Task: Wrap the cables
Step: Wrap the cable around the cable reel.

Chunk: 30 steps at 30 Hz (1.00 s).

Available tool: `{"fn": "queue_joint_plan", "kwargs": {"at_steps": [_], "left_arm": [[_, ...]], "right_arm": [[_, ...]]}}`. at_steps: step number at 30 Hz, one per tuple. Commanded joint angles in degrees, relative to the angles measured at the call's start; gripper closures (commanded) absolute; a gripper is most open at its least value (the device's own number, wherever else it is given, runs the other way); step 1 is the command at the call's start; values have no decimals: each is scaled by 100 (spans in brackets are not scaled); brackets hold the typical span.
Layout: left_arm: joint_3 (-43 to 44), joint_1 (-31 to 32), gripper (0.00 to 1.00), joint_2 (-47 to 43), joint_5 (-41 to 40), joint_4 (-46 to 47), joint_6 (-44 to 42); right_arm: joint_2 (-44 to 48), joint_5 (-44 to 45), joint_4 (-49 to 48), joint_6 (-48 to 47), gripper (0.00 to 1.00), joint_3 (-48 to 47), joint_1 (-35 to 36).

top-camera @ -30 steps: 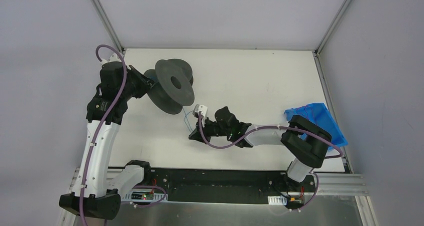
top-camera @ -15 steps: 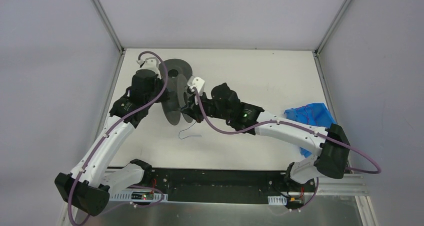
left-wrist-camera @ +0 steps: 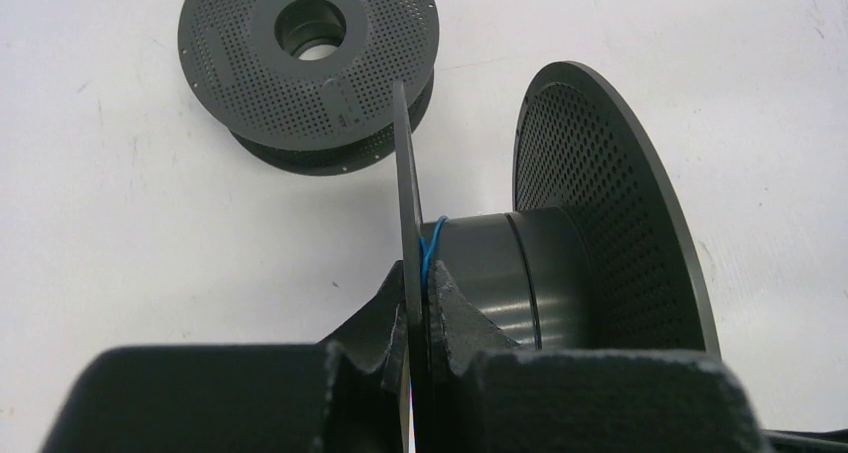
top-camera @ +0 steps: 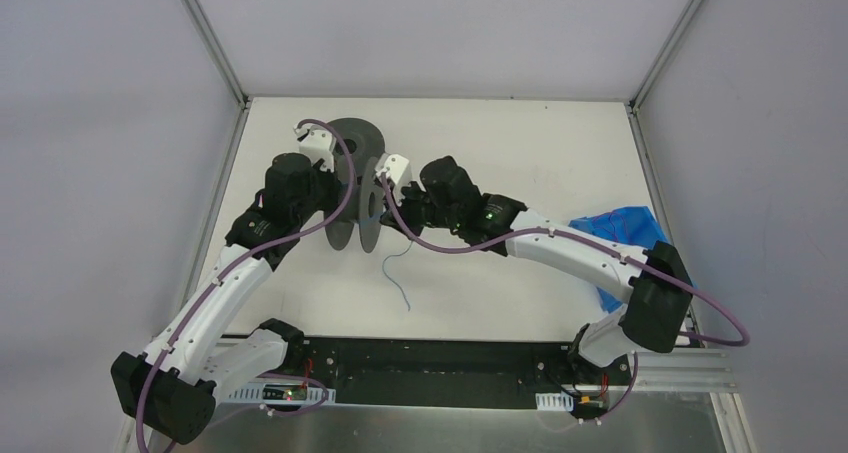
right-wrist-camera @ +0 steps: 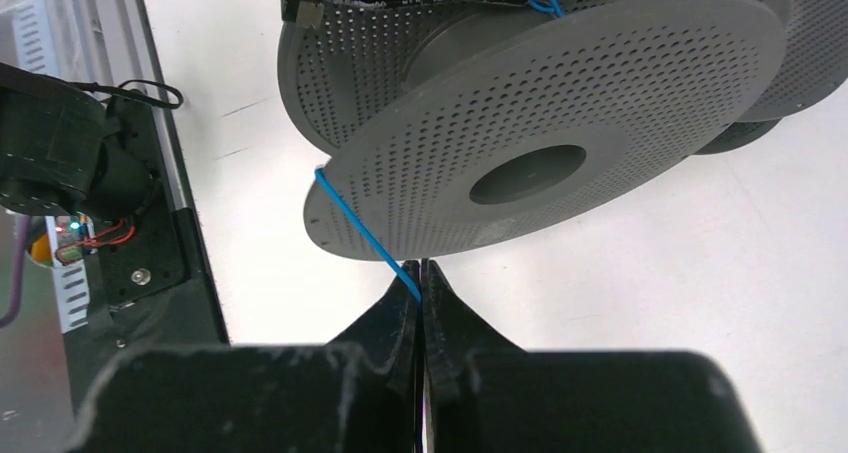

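My left gripper (top-camera: pixel 340 201) is shut on one flange of an upright dark grey spool (top-camera: pixel 366 223); in the left wrist view its jaws (left-wrist-camera: pixel 418 293) clamp the thin flange (left-wrist-camera: pixel 403 183). A thin blue cable (left-wrist-camera: pixel 432 241) has a turn on the core next to that flange. My right gripper (top-camera: pixel 386 209) is at the spool's other side, shut on the blue cable (right-wrist-camera: pixel 362 225) just below the outer flange (right-wrist-camera: pixel 600 103); the pinch shows in the right wrist view (right-wrist-camera: pixel 421 273). The cable's loose tail (top-camera: pixel 397 273) lies on the table. No reddish-brown cable shows.
A second dark grey spool (top-camera: pixel 356 136) lies flat behind the held one, also in the left wrist view (left-wrist-camera: pixel 308 58). A blue bag (top-camera: pixel 628 235) sits at the table's right edge. The black base rail (top-camera: pixel 430 368) runs along the near edge.
The left arm carried the spool right and turned it edge-on. The right gripper rose from the table to the spool with the blue cable; the tail now trails below.
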State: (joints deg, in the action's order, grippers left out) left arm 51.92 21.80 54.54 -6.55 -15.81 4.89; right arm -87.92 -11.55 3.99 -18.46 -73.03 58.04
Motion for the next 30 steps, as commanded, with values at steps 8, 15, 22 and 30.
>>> {"fn": "queue_joint_plan", "kwargs": {"at_steps": [8,15,22,30], "left_arm": [[-23,-53,100,9,-204,-361,-1008],[-90,-41,100,-2,139,-395,-1179],[-232,108,100,-47,711,-396,-1536],[-195,131,100,-56,1019,-455,-1500]], "right_arm": [[1161,1841,-1565,-786,100,832,-319],[884,2309,-2002,-1205,100,711,-352],[211,2086,-1907,-1287,100,-152,-653],[-430,1380,-1337,-838,100,-731,-1094]]}}
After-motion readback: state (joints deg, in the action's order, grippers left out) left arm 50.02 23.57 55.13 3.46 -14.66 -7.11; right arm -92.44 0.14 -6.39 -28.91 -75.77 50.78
